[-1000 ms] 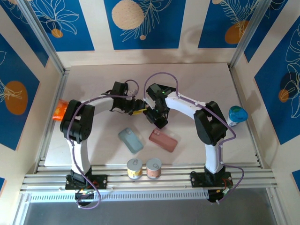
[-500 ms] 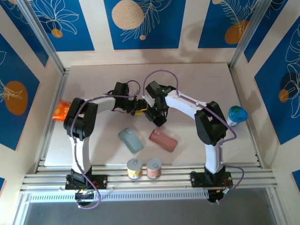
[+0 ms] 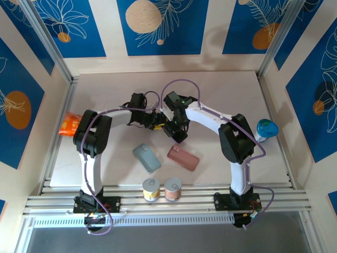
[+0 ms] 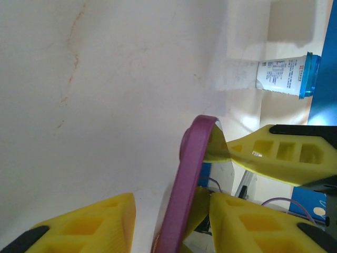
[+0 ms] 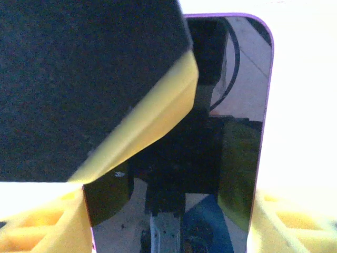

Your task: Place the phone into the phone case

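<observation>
A purple-edged phone (image 5: 231, 105) with a dark screen is held up off the table in the middle. My right gripper (image 5: 171, 211) is shut on it, a yellow finger on each long edge. In the left wrist view the phone (image 4: 189, 174) stands edge-on between the fingers of my left gripper (image 4: 171, 203). A gap shows on the left side, and the right finger (image 4: 247, 221) is close against the phone. From above, the left gripper (image 3: 156, 120) and right gripper (image 3: 169, 125) meet tip to tip. A grey-blue phone case (image 3: 146, 157) and a pink phone case (image 3: 183, 157) lie on the table nearer the bases.
Two small round tubs (image 3: 151, 189) (image 3: 172, 188) stand at the near edge. An orange packet (image 3: 67, 123) lies at the left rim. A blue-capped bottle (image 3: 266, 129) stands at the right, also in the left wrist view (image 4: 284, 76). Aluminium rails border the table.
The left gripper's jaws have narrowed around the phone. Both grippers have hardly moved, still together. The cases have not moved.
</observation>
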